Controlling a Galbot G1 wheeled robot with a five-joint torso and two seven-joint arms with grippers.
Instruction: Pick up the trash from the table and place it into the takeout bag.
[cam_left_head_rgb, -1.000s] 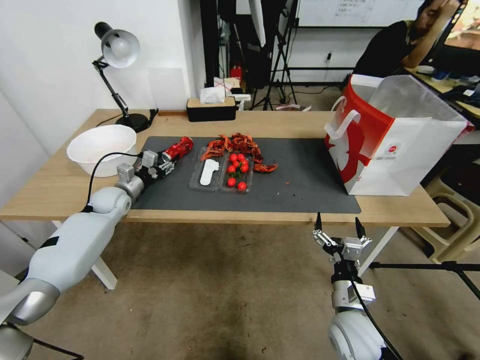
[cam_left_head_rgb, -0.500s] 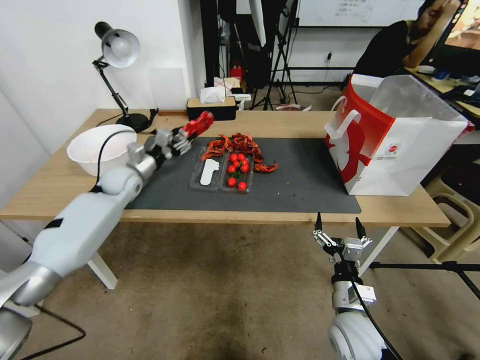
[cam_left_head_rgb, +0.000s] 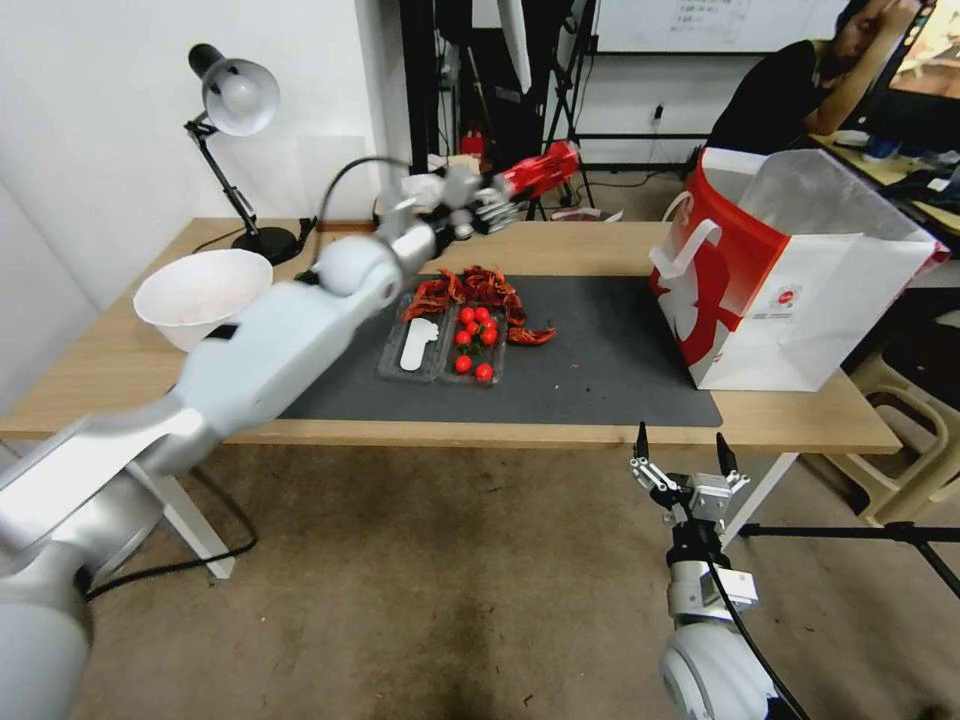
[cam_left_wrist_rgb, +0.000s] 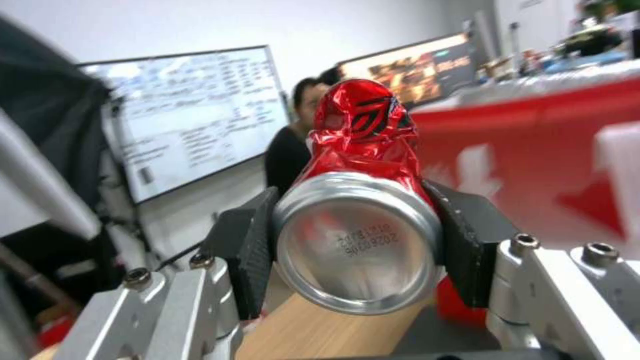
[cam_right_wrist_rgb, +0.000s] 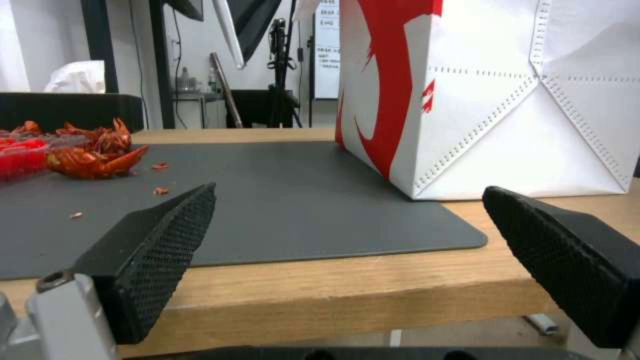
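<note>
My left gripper (cam_left_head_rgb: 500, 200) is shut on a crushed red can (cam_left_head_rgb: 540, 170), held high above the back middle of the table (cam_left_head_rgb: 600, 245). The left wrist view has the can (cam_left_wrist_rgb: 360, 210) clamped between both black pads (cam_left_wrist_rgb: 257, 250), its silver base facing the camera. The red and white takeout bag (cam_left_head_rgb: 790, 290) stands open at the table's right end, to the right of the can. Red crayfish shells (cam_left_head_rgb: 480, 290) lie on the dark grey mat (cam_left_head_rgb: 600, 370). My right gripper (cam_left_head_rgb: 680, 450) hangs open just in front of the table's front edge, facing the bag (cam_right_wrist_rgb: 507, 100).
A clear tray with cherry tomatoes (cam_left_head_rgb: 475, 345) and a white spoon (cam_left_head_rgb: 415, 345) sits on the mat. A white basin (cam_left_head_rgb: 200, 295) and a desk lamp (cam_left_head_rgb: 235, 100) stand at the left. A black tissue box (cam_left_head_rgb: 390, 220) is at the back.
My left arm lifted the red can off the mat's left end and swung it up and rightward, toward the bag. The right arm stayed put.
</note>
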